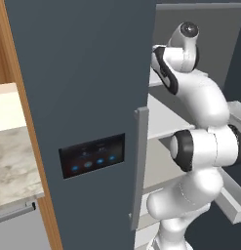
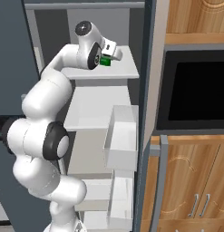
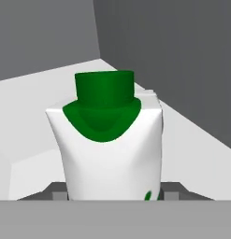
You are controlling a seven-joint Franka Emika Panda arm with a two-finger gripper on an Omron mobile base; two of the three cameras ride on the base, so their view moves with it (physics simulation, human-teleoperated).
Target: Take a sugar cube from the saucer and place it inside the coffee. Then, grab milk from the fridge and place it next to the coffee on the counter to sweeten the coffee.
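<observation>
the pincer (image 3: 114,193) sits right at the milk (image 3: 107,144): in the hand view the carton stands between the two dark fingertips (image 3: 56,191), one low on each side of it, apparently touching, though whether they grip it firmly i cannot tell. the carton stands upright on an upper fridge shelf (image 2: 120,68), close to the back corner (its green cap peeks past the wrist in the right base view).

judging by this, the milk step is under way: the fridge (image 1: 88,97) is open, the arm reaches deep inside, and the carton is not yet lifted. carrying it out and setting it beside the coffee on the worktop (image 1: 12,156) is left. nothing here tells whether the sugar step is done.

around it: the closed door (image 1: 83,73) with its lit panel (image 1: 92,156) and grey handle (image 1: 139,166) stands close on the arm's left, a door bin (image 2: 122,136) juts out lower on its right, and a black oven (image 2: 197,88) sits in the wooden cabinets beyond. withdrawal probably needs care between door and bin.
</observation>
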